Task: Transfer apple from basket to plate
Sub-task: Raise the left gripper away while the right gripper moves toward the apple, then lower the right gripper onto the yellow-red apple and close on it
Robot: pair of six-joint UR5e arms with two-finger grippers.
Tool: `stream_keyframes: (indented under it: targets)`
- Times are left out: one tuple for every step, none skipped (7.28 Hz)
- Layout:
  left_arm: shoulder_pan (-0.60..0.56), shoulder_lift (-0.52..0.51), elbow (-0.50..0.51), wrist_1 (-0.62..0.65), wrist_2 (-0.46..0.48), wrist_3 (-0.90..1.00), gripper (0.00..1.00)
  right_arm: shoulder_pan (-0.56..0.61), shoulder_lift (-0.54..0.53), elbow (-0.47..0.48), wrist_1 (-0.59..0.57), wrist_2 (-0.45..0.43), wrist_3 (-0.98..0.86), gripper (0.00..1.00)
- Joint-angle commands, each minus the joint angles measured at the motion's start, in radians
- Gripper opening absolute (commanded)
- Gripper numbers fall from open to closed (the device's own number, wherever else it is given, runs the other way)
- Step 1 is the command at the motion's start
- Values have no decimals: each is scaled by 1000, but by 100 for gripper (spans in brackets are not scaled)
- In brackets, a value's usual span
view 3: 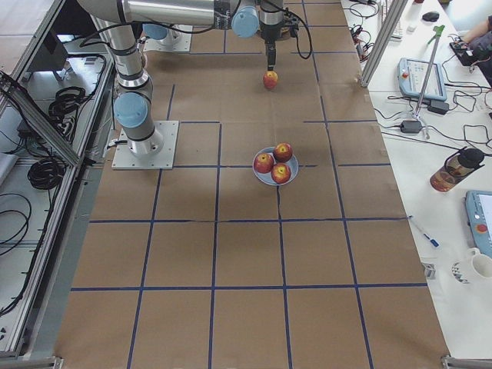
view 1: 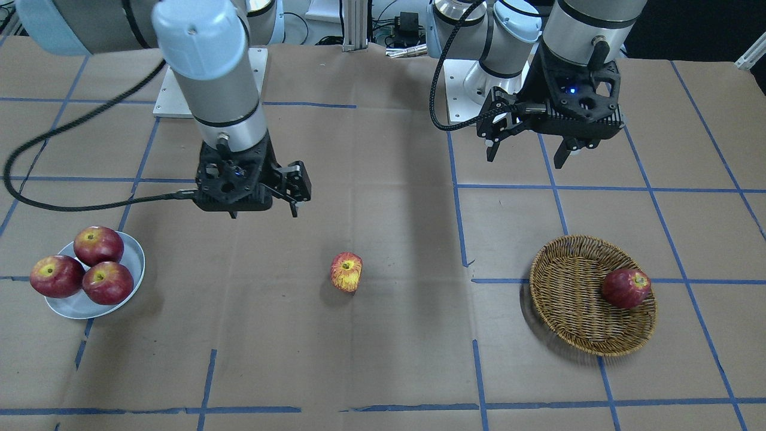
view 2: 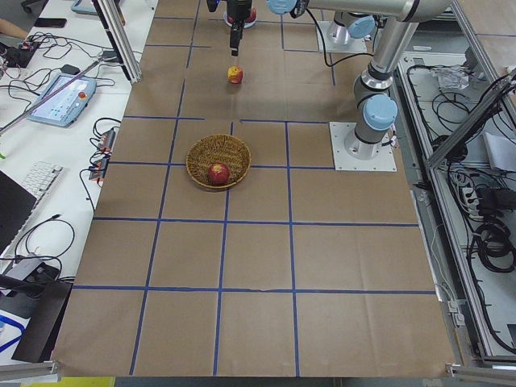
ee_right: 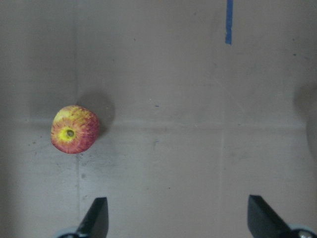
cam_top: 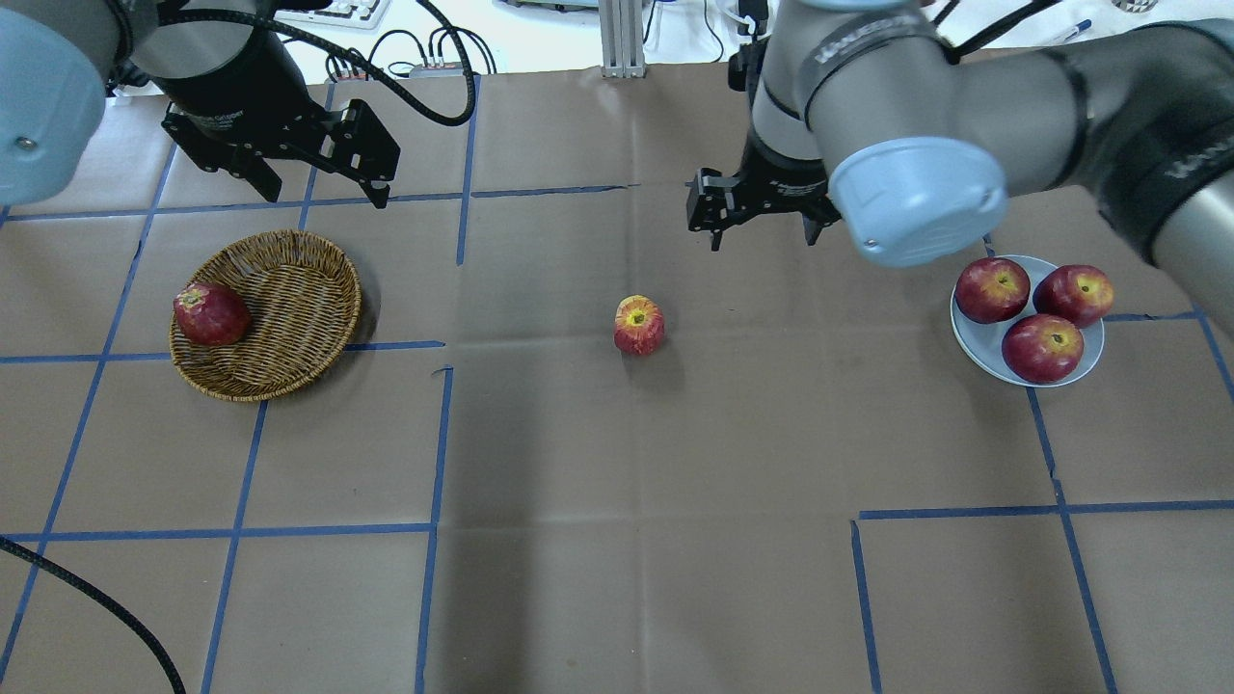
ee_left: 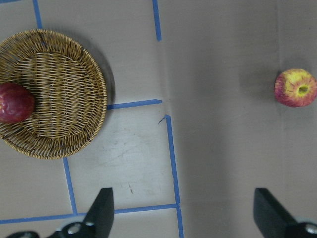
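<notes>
The yellow-streaked apple lies on the brown table paper mid-table, between basket and plate; it also shows in the overhead view and both wrist views. The wicker basket holds one dark red apple. The pale plate holds three dark red apples. My left gripper hangs open and empty above the table behind the basket. My right gripper hangs open and empty, above and behind the streaked apple.
Blue tape lines grid the brown paper. The two arm bases stand on white mounting plates at the robot's side of the table. A black cable loops off the right wrist. Desks with gear line the table side opposite the arm bases.
</notes>
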Motion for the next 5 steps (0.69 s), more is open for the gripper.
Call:
stream_keyframes:
  targets:
    - [2, 6, -15, 24, 2, 8, 100, 89, 117, -1, -141, -4, 102, 100]
    - [2, 6, -13, 23, 2, 8, 100, 109, 174, 4, -207, -5, 104, 100]
    - [2, 6, -12, 23, 0, 8, 100, 117, 225, 8, -256, -4, 95, 100]
    - [1, 4, -13, 18, 0, 8, 100, 119, 260, 14, -304, -4, 89, 100]
    - [2, 3, -15, 18, 0, 8, 100, 120, 283, 31, -351, -1, 84, 100]
